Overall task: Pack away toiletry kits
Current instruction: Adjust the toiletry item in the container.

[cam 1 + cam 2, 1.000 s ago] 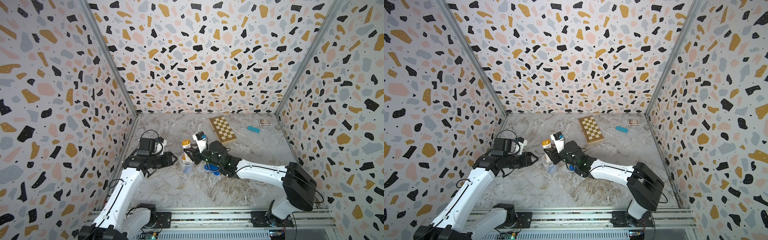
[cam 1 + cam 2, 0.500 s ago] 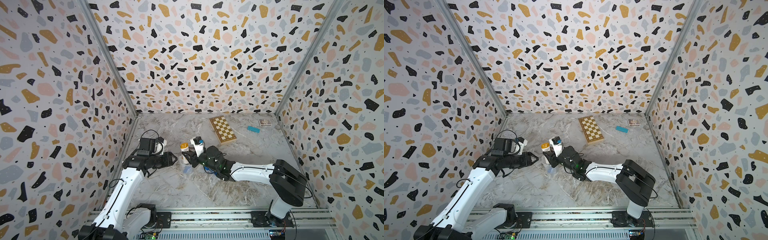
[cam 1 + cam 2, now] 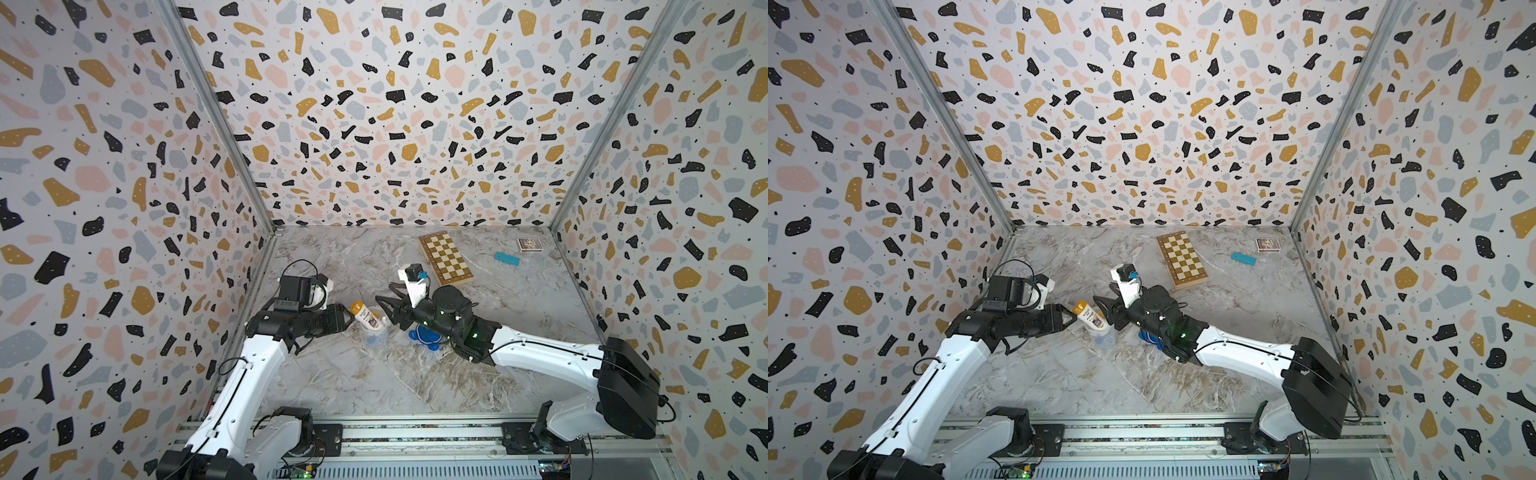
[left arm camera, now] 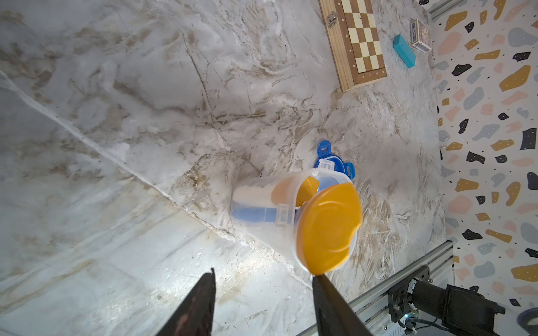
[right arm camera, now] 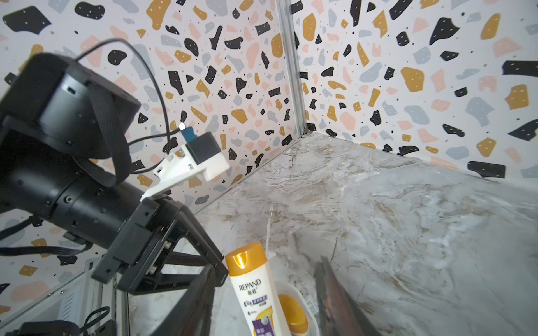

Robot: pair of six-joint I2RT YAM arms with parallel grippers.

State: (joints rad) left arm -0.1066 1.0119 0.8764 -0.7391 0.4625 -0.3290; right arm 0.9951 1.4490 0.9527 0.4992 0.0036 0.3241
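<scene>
Clear, faintly milky plastic for the tub (image 4: 256,203), smooth. Glossy orange plastic on the cap of the bottle (image 5: 253,288), white shiny body with printed label. Blue lid (image 4: 332,160) of smooth plastic. Varnished wood for the chessboard (image 4: 358,43). Marble-look table (image 4: 145,116), mostly matt, slightly scuffed.

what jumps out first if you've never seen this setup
An orange-capped bottle leans out of the clear plastic tub in the middle of the scene, flanked by the open left gripper and open right gripper. The tub's blue lid lies beside it; a wooden chessboard sits farther back.
</scene>
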